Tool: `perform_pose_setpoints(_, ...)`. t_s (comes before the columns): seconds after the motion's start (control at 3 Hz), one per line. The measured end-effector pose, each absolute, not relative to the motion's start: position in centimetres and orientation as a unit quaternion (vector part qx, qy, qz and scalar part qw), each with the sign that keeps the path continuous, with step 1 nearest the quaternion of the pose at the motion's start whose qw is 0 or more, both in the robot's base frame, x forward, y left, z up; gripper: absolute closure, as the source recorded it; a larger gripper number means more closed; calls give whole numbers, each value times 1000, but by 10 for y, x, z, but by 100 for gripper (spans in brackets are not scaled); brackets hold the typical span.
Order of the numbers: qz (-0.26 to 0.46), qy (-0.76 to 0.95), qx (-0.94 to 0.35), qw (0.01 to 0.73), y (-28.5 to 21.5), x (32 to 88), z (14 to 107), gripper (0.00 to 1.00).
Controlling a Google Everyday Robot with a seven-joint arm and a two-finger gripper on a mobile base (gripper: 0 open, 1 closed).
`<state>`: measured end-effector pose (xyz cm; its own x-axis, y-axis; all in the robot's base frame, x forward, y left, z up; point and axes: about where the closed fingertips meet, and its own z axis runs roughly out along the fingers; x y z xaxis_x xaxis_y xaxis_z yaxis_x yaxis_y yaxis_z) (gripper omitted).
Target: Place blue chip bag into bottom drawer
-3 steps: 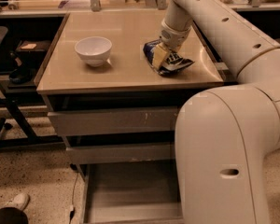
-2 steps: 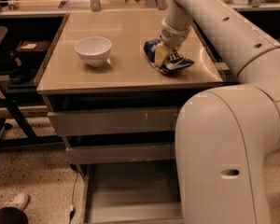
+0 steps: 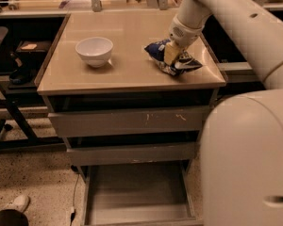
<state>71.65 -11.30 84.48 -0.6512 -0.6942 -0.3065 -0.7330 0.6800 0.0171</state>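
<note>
Pincer (image 3: 172, 55) half-hidden at blue chip bag (image 3: 156, 51)

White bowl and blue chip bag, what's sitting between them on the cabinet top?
Nothing: the camera view shows bare cabinet top between the white bowl and the blue chip bag. The gripper grips the bag.

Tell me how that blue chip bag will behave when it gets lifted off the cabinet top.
Probably floppy: the blue chip bag looks crinkled and will likely sag around the gripper, which grips its middle. Likely light, being puffy foil. Its shiny skin may slip.
</note>
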Motion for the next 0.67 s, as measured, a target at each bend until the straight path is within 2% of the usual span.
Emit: perform_pose_setpoints(0.67,125,883,-430,137,-133,616,842,100)
